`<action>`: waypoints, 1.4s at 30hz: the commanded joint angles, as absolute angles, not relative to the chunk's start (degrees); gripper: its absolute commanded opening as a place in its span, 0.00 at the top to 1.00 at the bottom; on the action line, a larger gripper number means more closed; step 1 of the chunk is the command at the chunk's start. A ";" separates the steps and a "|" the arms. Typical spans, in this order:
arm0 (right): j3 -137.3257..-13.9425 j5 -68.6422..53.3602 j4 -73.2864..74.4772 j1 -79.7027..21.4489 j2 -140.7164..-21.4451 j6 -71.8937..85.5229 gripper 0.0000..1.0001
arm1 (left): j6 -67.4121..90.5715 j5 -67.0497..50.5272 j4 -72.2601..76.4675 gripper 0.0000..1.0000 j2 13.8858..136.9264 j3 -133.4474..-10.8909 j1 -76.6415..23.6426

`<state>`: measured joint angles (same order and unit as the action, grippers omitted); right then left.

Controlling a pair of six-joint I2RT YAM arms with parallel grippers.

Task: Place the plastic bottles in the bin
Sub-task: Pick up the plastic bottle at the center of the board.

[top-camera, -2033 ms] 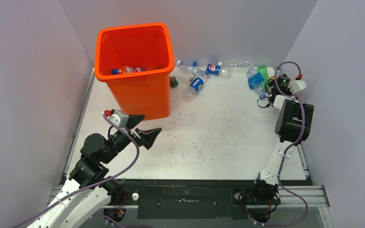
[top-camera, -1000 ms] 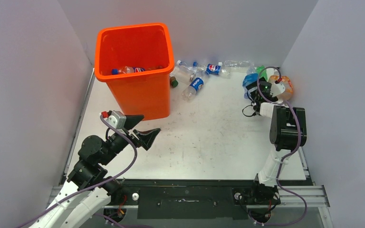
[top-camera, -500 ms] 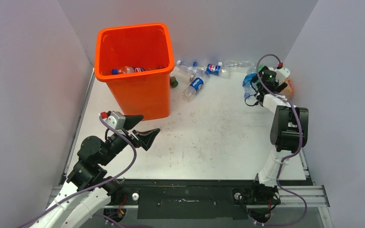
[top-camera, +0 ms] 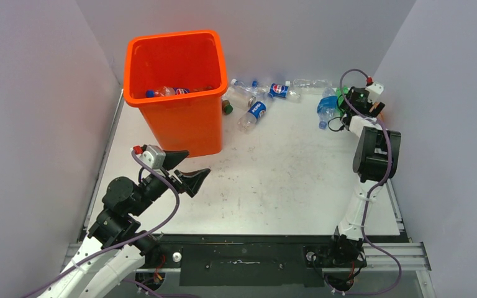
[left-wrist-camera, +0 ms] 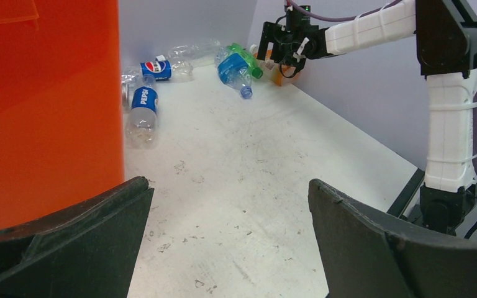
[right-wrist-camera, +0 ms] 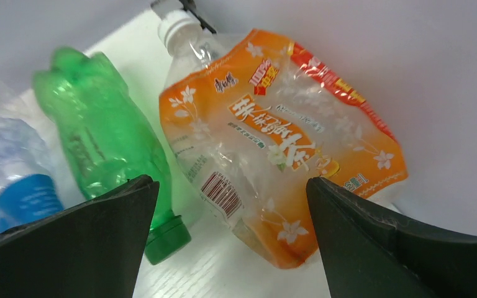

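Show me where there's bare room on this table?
Bare: the white tabletop's wide middle, between the tall orange plastic bin, the left gripper and the right arm. Crowded: the far edge, clear blue-labelled bottles beside the bin, more in the right corner.

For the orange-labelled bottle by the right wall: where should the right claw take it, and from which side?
Probably mid-label on the orange-labelled bottle, across its width, straight on as the open right claw faces it. It lies crumpled with its white cap pointing away. One finger would have to slip between it and the green bottle, the other along the wall.
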<state>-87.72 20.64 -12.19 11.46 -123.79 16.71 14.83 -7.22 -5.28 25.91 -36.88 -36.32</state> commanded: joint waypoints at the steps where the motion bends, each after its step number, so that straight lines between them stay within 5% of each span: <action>1: -89.90 19.04 -12.57 12.59 -124.80 17.27 0.07 | 14.94 -8.05 -4.17 0.04 26.40 -38.20 -36.32; 24: -75.30 5.90 -15.31 9.20 -119.56 35.00 0.02 | 15.55 -8.57 -4.13 0.04 25.54 -38.23 -36.12; 37: -64.72 7.06 -16.33 2.17 -107.87 45.11 0.00 | 15.99 -9.05 -3.55 0.04 24.36 -38.00 -36.12; 42: -69.70 11.57 -9.25 1.36 -104.13 40.04 0.06 | 15.91 -8.79 -3.78 0.04 24.60 -38.04 -36.14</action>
<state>-65.58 8.12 -15.88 1.54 -108.60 42.09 15.51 -8.19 -5.30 24.80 -36.88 -36.27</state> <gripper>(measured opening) 0.946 0.963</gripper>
